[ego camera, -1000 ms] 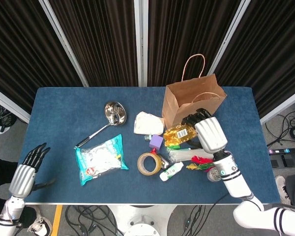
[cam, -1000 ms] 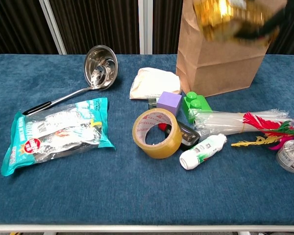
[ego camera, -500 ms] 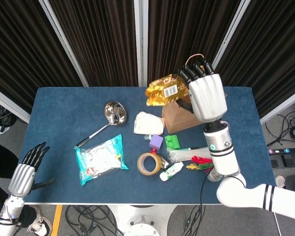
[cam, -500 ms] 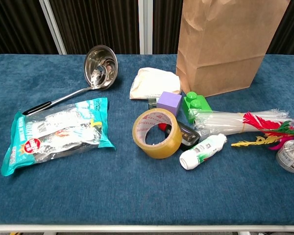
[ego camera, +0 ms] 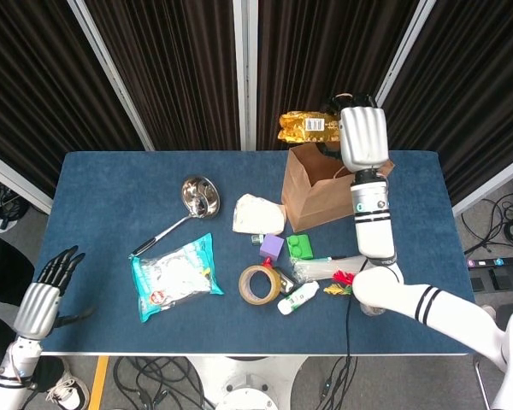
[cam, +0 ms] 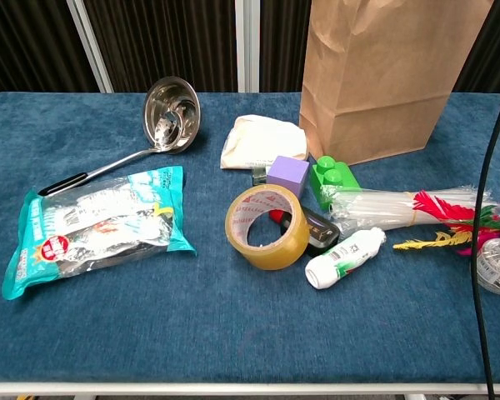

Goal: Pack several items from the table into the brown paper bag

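Note:
The brown paper bag [ego camera: 329,188] [cam: 383,75] stands open at the table's back right. High above its mouth my right hand [ego camera: 362,137] holds a gold foil packet [ego camera: 308,126]; the chest view shows neither. My left hand [ego camera: 43,299] hangs open over the table's front left corner. On the table lie a ladle [cam: 158,125], a teal snack bag [cam: 96,227], a white pouch [cam: 262,140], a purple cube [cam: 288,175], a green block [cam: 333,177], a tape roll [cam: 267,227], a small white bottle [cam: 344,257] and a bundle of straws [cam: 392,207].
A red and yellow feather toy [cam: 462,223] and a small clear jar [cam: 498,265] sit at the right edge. A black cable [cam: 486,233] hangs down across the right of the chest view. Dark curtains stand behind the table [ego camera: 111,188].
My right hand lifted the gold packet from the air in front of the bag, up and back, to above the bag's mouth. The left hand barely moved.

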Motion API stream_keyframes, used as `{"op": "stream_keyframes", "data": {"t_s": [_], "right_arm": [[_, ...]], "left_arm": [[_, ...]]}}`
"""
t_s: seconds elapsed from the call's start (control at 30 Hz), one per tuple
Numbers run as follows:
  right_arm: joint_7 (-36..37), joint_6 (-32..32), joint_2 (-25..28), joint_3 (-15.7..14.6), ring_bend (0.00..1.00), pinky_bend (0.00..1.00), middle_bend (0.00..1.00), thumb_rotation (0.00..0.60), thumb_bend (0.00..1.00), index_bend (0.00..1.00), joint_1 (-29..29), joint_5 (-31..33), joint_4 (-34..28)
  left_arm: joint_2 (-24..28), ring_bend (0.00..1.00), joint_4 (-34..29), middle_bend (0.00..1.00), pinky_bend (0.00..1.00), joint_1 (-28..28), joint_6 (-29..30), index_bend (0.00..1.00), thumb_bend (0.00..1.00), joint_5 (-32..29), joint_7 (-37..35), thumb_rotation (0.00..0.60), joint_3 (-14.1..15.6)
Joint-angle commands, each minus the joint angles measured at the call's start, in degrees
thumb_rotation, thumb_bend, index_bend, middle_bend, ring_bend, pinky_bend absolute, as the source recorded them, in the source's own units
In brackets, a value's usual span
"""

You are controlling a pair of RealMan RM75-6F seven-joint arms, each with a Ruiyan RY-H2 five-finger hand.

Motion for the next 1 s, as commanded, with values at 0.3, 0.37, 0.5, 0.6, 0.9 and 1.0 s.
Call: {"op": "stream_keyframes", "data": {"t_s": [0.3, 0.37, 0.5, 0.6, 0.9, 1.0], "right_arm": [[6.90, -3.44, -2.15, -2.58, 0.41, 0.26, 0.52, 0.600, 0.18, 0.52, -2.60, 4.11, 4.46], [7.73, -3.56, -1.67, -2.67, 0.40, 0.26, 0.52, 0.600, 0.16, 0.51, -3.18, 4.24, 4.32], [9.45, -6.16, 0.71, -3.54, 0.32, 0.18, 0.48, 0.600, 0.03, 0.40, -4.48, 4.20, 2.89], [11.23, -8.35, 2.45, -3.85, 0.17, 0.04, 0.35, 0.600, 0.00, 0.21, -4.96, 3.68, 2.01], [15.59, -8.54, 5.59, -3.41, 0.05, 0.00, 0.23, 0.600, 0.00, 0.09, -5.78, 0.91, -0.82], [16.77, -7.05, 6.93, -2.38, 0.05, 0.00, 0.23, 0.600, 0.00, 0.09, -6.02, -0.24, -3.58]], "left_arm": [[-0.32, 0.00, 0.30, 0.11, 0.14, -0.04, -0.35, 0.09, 0.06, 0.14, 0.14, 0.600, 0.34], [-0.27, 0.00, 0.30, 0.11, 0.14, -0.09, -0.41, 0.09, 0.06, 0.11, 0.16, 0.600, 0.30], [-0.33, 0.00, 0.26, 0.11, 0.14, -0.10, -0.50, 0.09, 0.06, 0.23, 0.10, 0.600, 0.47], [-0.39, 0.00, 0.08, 0.11, 0.14, -0.39, -0.56, 0.09, 0.06, 0.45, 0.30, 0.600, 0.42], [-0.08, 0.00, -0.35, 0.11, 0.14, -0.38, -0.30, 0.09, 0.06, 0.44, 0.60, 0.600, 0.35], [0.05, 0.00, -0.61, 0.11, 0.14, -0.44, -0.04, 0.09, 0.06, 0.50, 0.59, 0.600, 0.23]]}}
